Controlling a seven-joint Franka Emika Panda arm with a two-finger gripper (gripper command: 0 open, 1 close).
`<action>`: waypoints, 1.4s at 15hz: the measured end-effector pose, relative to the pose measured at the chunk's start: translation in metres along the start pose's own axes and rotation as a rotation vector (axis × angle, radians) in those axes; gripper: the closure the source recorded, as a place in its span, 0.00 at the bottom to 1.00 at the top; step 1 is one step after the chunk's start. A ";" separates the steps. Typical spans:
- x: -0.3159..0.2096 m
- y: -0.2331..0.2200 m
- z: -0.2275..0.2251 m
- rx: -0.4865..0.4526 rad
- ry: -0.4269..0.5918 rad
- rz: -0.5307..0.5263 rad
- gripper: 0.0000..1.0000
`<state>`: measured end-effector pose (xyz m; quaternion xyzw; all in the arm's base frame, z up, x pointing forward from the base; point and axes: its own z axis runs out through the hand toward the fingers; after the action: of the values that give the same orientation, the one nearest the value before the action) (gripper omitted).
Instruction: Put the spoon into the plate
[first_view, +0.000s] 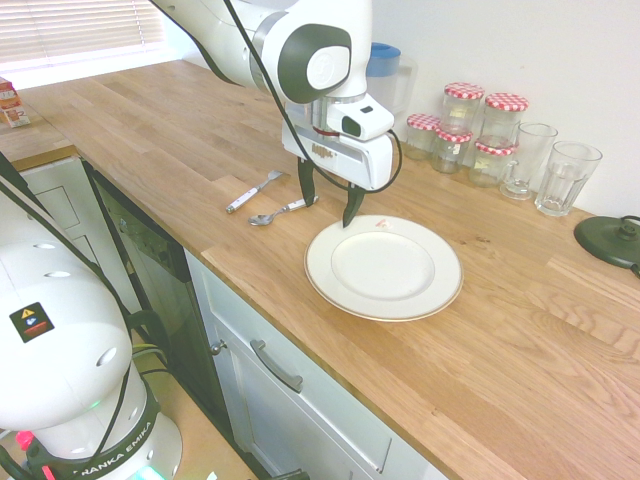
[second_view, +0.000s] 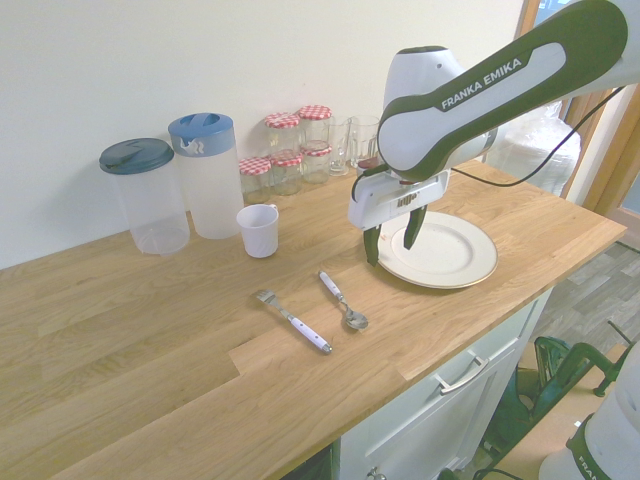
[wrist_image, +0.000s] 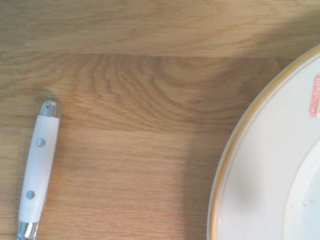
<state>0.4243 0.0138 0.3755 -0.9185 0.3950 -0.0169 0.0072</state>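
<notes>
Right, wooden bench (first_view: 520, 330) carries the plate (first_view: 384, 268) near its front edge. Claw (first_view: 329, 203) hangs w/ fingers apart, empty, over the plate's rim, approx. Spoon (first_view: 276, 213) lies on bench just beside plate, next to a white-handled utensil (first_view: 252, 191).

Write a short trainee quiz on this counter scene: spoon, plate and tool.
1. True or false: the small shiny metal spoon already lies on the large round cream-white plate.
2. The white arm's tool is: A) open and empty; B) shut on the spoon; C) shut on the plate's rim.
3. Which lies nearer the plate: the spoon or the white-handled metal fork?

Key: 1 false; 2 A; 3 the spoon.
</notes>
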 end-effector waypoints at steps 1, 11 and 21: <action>0.000 0.000 0.000 0.000 0.000 0.000 0.00; -0.062 -0.081 -0.002 -0.003 0.047 0.061 0.00; -0.067 -0.126 0.043 -0.044 -0.004 0.046 1.00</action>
<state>0.4713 0.1488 0.3345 -0.9092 0.4162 -0.0063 -0.0119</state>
